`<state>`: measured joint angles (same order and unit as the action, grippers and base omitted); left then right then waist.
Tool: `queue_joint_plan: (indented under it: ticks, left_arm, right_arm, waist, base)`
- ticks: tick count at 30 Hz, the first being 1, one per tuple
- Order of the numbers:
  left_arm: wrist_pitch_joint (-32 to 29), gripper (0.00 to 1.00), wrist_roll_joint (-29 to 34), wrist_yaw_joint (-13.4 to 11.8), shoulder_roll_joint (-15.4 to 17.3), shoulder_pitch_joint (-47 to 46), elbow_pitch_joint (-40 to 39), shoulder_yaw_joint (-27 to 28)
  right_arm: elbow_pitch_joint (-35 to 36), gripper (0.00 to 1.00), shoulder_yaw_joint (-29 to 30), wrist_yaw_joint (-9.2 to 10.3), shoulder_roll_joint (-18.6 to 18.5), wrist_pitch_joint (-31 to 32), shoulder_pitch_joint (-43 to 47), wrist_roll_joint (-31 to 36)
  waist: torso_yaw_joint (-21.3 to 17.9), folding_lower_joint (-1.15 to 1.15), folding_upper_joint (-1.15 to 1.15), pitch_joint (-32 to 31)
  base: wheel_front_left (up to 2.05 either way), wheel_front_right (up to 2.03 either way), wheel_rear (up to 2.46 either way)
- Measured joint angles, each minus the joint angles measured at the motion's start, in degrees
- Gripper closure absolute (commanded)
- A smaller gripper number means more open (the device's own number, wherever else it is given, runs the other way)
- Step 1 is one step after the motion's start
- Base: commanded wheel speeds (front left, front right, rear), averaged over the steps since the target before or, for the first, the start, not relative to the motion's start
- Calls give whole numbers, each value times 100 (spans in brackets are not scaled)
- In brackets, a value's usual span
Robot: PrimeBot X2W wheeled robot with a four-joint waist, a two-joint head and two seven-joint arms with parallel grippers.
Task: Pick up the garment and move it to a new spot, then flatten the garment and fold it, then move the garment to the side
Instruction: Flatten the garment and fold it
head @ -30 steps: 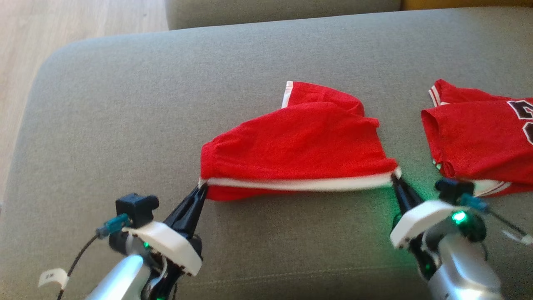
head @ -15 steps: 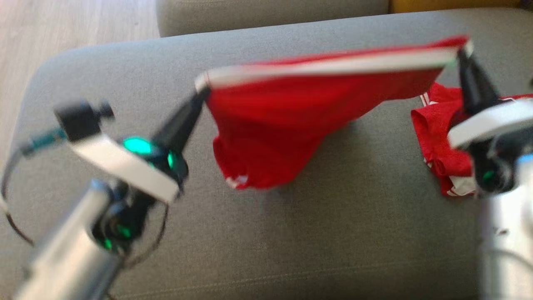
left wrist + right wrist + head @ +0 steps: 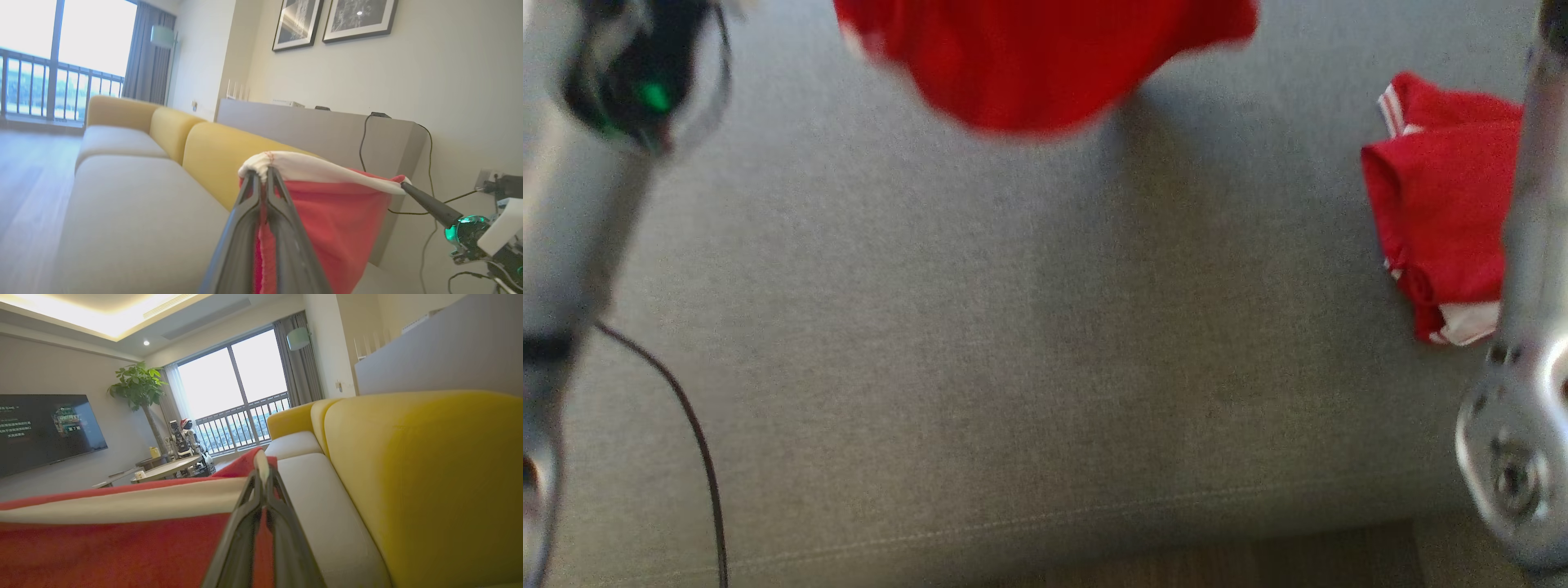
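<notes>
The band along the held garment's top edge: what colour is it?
The band is white, the garment red; best in the left wrist view.

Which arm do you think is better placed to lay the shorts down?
Likely left: left gripper and right gripper both pinch the shorts, but another garment lies beneath the right arm.

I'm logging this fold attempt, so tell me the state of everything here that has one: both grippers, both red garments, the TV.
garment, held in the air, its white waistband stretched taut, red cloth hanging below.
left gripper, shut on one waistband corner.
right gripper, shut on the other waistband corner.
second red garment, lying rumpled on the grey sofa cushion, not held.
television, switched on.
</notes>
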<state>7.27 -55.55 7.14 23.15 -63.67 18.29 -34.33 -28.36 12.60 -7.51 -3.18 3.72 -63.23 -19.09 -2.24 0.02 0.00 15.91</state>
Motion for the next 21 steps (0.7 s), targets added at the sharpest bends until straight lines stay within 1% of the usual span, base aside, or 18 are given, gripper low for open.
queue_joint_plan:
  ticks: [3, 6, 8, 11, 12, 13, 14, 16, 19, 21]
  left_arm:
    - [504, 100, 498, 1, -4, -849, 349, -147]
    - [731, 100, 902, 1, -44, -1405, 467, -149]
    - [747, 100, 1133, 0, -125, -1419, 339, 35]
    - [753, 100, 1468, 0, -189, -916, -121, 80]
    - [751, 100, 1506, 0, -190, -613, -222, 1]
    - [750, 100, 1558, 0, -177, 169, -391, -172]
    - [747, 100, 1559, 0, -144, 589, -483, -237]
    - [746, 100, 1566, 1, -1, 1327, -725, -379]
    - [745, 100, 1566, 0, 260, 2263, -1077, -528]
    - [745, 100, 1567, 0, 399, 2829, -1323, -653]
  right_arm:
    - [-349, 100, -109, 0, -13, -625, -739, 223]
    - [-605, 100, -229, 0, -46, -1131, -1182, 346]
    - [-730, 100, -370, 0, -53, -1356, -1243, 346]
    - [-869, 100, -651, 0, -53, -1380, -1042, 261]
    - [-862, 100, -748, 0, -51, -1336, -860, 256]
    - [-750, 100, -838, 0, -48, -1160, -313, 257]
    - [-634, 100, -866, 0, -48, -1031, 31, 250]
    - [-332, 100, -895, 0, -49, -661, 761, 121]
    - [325, 100, -870, 0, -53, -37, 1948, 0]
    - [876, 100, -750, 0, -55, 372, 2762, -20]
  waist:
    - [-57, 1, 0, 377]
    - [-114, 1, 0, 738]
    - [-153, 2, 0, 940]
    - [-206, 1, 0, 1141]
    - [-226, 1, 0, 1164]
    - [-237, 1, 0, 1145]
    - [-237, -1, 0, 1121]
    - [-242, -2, 0, 1062]
    - [-259, -2, 0, 950]
    - [-263, -2, 0, 859]
  base:
    - [0, 0, 0]
    - [0, 0, 0]
    - [0, 0, 0]
    - [0, 0, 0]
    - [0, 0, 0]
    - [0, 0, 0]
    - [0, 0, 0]
    - [0, 0, 0]
    - [0, 0, 0]
    - [0, 0, 0]
